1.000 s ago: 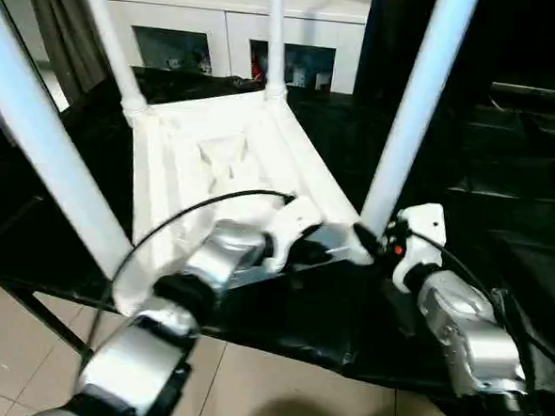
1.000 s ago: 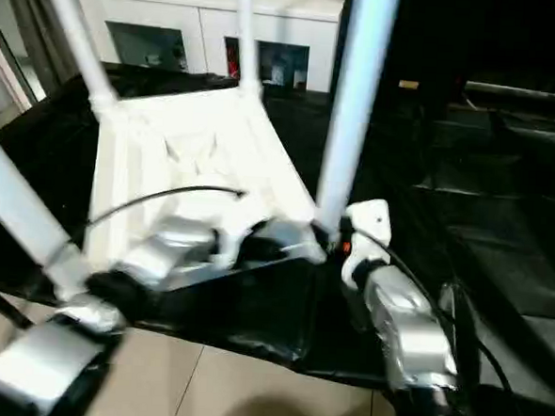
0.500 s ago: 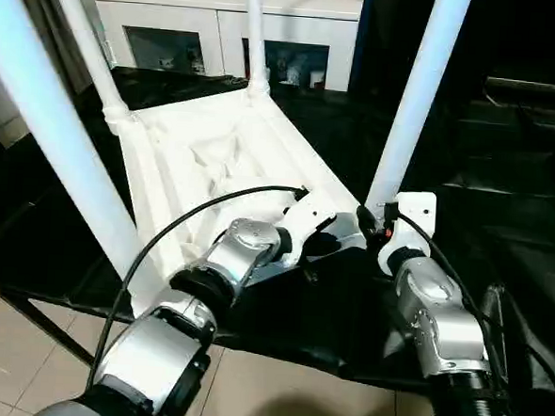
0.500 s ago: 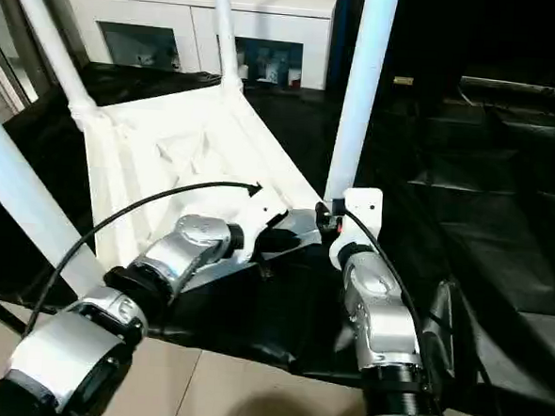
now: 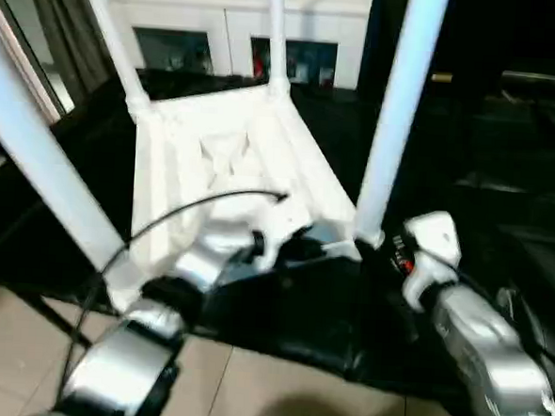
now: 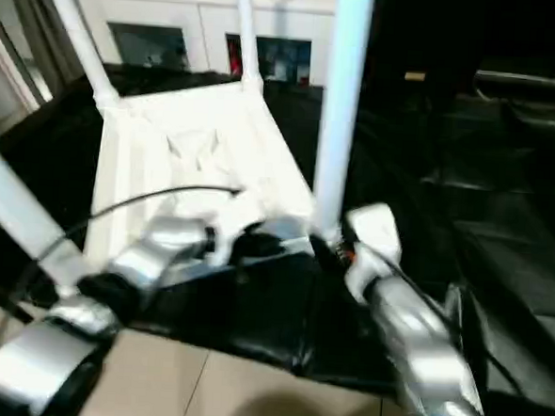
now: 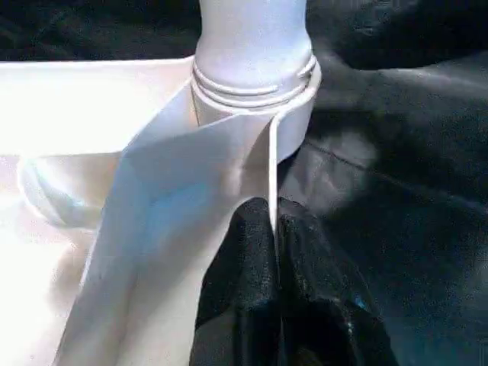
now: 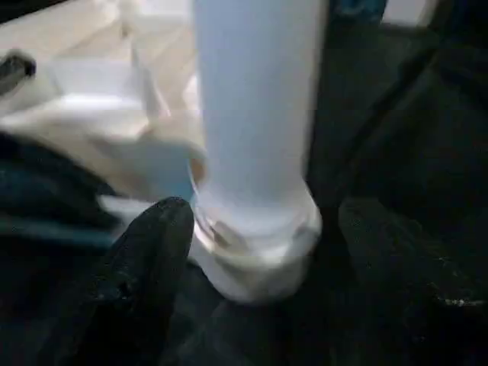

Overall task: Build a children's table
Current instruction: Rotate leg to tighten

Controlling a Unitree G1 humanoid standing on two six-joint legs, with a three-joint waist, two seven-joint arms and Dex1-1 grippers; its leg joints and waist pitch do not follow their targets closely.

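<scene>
1. Your children's table (image 5: pixel 224 158) lies upside down on the black counter (image 5: pixel 503 212), four legs standing up.
2. Your left claw (image 7: pixel 273 229) pinches the tabletop's thin rim beside the near-right leg (image 5: pixel 396 112).
3. Your right claw (image 8: pixel 259 229) is spread wide around that leg's socket, fingers (image 8: pixel 145 259) apart from it.

Left gripper (image 7: pixel 273 229) jaws pinched together, right gripper (image 8: pixel 259 252) jaws spread.

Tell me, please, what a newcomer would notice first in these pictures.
The upside-down white table top lies on black sheeting, its four legs pointing up. At the near right corner, the left gripper pinches the top's thin edge, while the right gripper stands open around the base of that corner's leg.
</scene>
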